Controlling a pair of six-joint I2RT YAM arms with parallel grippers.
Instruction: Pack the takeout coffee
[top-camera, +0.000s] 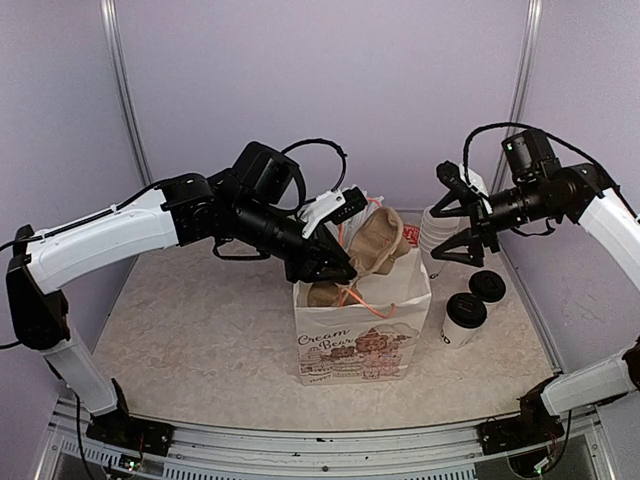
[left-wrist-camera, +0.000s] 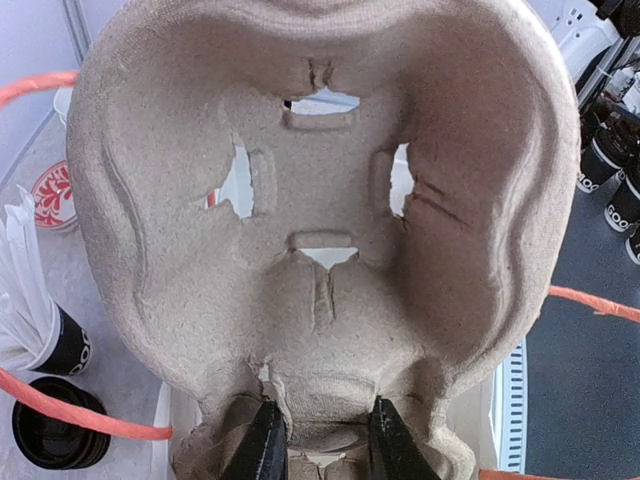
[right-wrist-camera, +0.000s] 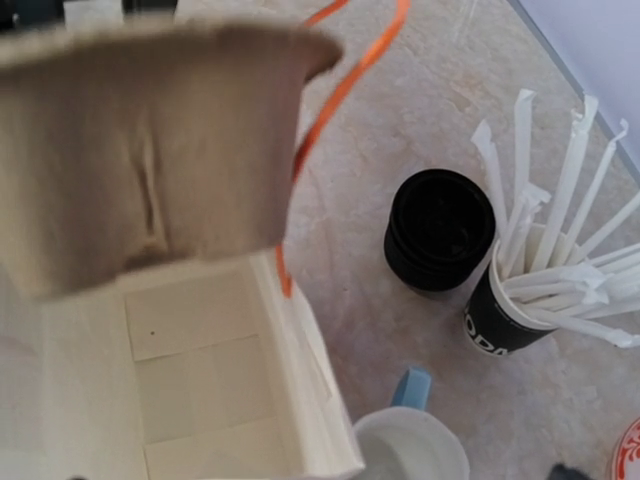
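Left wrist view: the pulp carrier (left-wrist-camera: 320, 200) is pinched by the left hand (left-wrist-camera: 320, 445); the right hand (top-camera: 447, 216) is spread, empty

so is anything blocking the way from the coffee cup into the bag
Yes: the pulp carrier, pinched by the left gripper, hangs over the open mouth of the paper bag, covering part of it. Nothing visible lies between the open right gripper and the lidded cup.

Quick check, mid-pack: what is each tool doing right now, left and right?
Left tool: closed on the middle of the brown moulded-pulp cup carrier.
Right tool: open, holding nothing.
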